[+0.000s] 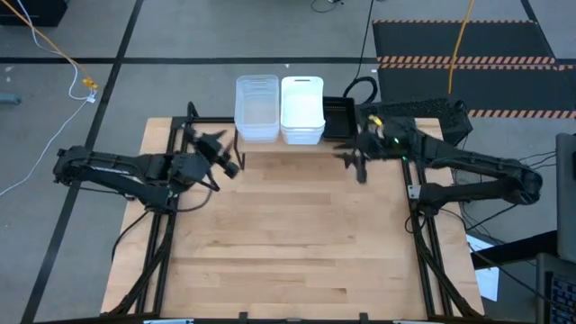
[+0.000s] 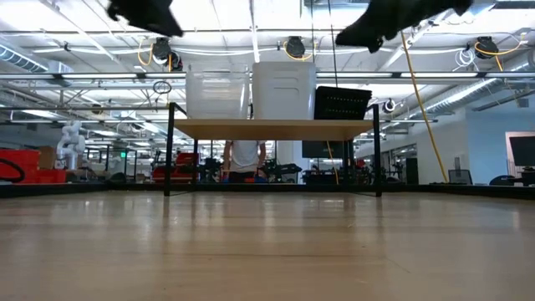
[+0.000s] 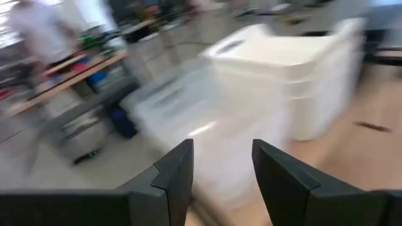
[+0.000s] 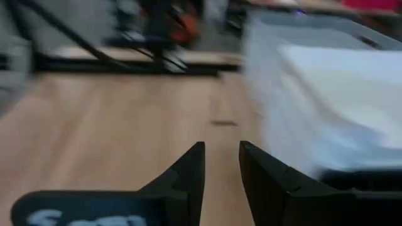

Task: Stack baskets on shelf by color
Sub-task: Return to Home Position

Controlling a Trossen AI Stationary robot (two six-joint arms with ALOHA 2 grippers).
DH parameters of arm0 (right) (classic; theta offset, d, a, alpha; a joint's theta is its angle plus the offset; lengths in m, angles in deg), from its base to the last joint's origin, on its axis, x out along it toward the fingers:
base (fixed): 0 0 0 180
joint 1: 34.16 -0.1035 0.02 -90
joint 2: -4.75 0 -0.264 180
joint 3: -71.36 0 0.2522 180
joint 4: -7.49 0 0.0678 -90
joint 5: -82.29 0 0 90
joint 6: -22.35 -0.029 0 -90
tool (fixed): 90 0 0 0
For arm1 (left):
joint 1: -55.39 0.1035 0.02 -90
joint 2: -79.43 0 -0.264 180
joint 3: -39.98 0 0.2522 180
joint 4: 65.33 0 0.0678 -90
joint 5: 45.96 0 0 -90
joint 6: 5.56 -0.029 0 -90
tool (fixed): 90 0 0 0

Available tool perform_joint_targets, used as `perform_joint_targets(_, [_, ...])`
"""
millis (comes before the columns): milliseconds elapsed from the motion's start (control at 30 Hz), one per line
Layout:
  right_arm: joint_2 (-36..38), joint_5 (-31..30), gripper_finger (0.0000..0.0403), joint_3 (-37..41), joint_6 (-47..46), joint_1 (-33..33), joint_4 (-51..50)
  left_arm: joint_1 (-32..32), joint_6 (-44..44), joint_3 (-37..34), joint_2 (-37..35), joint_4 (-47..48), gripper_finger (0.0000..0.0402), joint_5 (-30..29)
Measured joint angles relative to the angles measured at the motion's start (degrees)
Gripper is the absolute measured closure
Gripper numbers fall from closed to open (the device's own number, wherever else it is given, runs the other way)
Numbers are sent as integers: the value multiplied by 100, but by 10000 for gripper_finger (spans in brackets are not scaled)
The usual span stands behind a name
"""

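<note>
Three stacks of baskets stand side by side on the shelf (image 1: 270, 147) at the table's far edge: clear (image 1: 256, 108), white (image 1: 302, 110) and black (image 1: 340, 117). In the low view they rest by their bottoms on the light-wood top (image 2: 272, 128): clear (image 2: 217, 92), white (image 2: 284, 89) and black (image 2: 343, 103). My left gripper (image 1: 229, 164) hovers in the air near the shelf's left end, open and empty (image 3: 223, 166), facing the clear (image 3: 182, 113) and white (image 3: 295, 69) stacks. My right gripper (image 1: 354, 164) hovers near the shelf's right end, its fingers slightly apart and empty (image 4: 222, 166).
The wooden table (image 1: 288, 243) stretches toward the near edge in front of the shelf. Black frame rails (image 1: 423, 243) run along both table sides. A person (image 2: 245, 159) stands beyond the table, seen under the shelf. A black cable (image 1: 360, 85) loops behind the black stack.
</note>
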Motion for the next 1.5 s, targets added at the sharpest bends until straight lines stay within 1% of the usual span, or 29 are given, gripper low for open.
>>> perform_joint_targets(33, [157,182,312,196,-119,-116,201,9,-195,-22,117,-319,236,270])
perform_joint_targets(100, [478,370,312,646,-290,-425,706,16,-589,-208,342,-1273,236,1012])
perform_joint_targets(167, [770,394,312,1168,-452,-771,1358,16,-933,-533,546,-2295,236,1817])
perform_joint_targets(233, [989,323,312,1780,-569,-1098,2389,11,-1159,-857,723,-3207,236,2433])
perform_joint_targets(300, [1019,317,312,2420,-675,-1324,3565,13,-1336,-1123,759,-3722,236,2581])
perform_joint_targets(400, [749,290,317,3253,-811,-1444,5112,56,-1436,-1454,604,-4031,236,2564])
perform_joint_targets(500, [442,94,326,3809,-899,-1486,6044,129,-1178,-1827,396,-4379,236,2750])
perform_joint_targets(567, [429,46,332,3880,-909,-1464,6391,167,-1004,-2146,225,-4654,236,2892])
perform_joint_targets(633, [605,307,338,3894,-934,-1435,6292,155,-871,-2486,69,-4944,236,2908])
perform_joint_targets(733, [1016,1027,346,3898,-1079,-1374,5861,80,-690,-3075,-258,-5339,236,2901])
perform_joint_targets(800, [1448,1586,349,3898,-1177,-1250,5475,-8,-677,-3401,-523,-5651,236,2839])
perform_joint_targets(900, [2179,2087,351,3898,-1431,-966,4847,-128,-735,-3723,-1068,-5730,236,2628])
perform_joint_targets(1033, [3075,2173,351,3898,-1547,-693,4040,-182,-952,-4018,-1821,-5726,236,2535])
perform_joint_targets(1100, [3382,2181,351,3892,-1548,-623,3648,-183,-1042,-4220,-2147,-5701,236,2535])
perform_joint_targets(1200, [3723,2190,351,3896,-1577,-605,3081,-174,-982,-4611,-2539,-5734,236,2534])
perform_joint_targets(1333, [4052,2208,351,3895,-1672,-609,2642,-159,-759,-5018,-3040,-5775,236,2516])
perform_joint_targets(1433, [4303,2453,351,3896,-1626,-607,2256,-184,-702,-5023,-3319,-5556,236,2511])
perform_joint_targets(1500, [4490,2732,351,3972,-1643,-618,2273,-230,-710,-5023,-3433,-5387,236,2511])
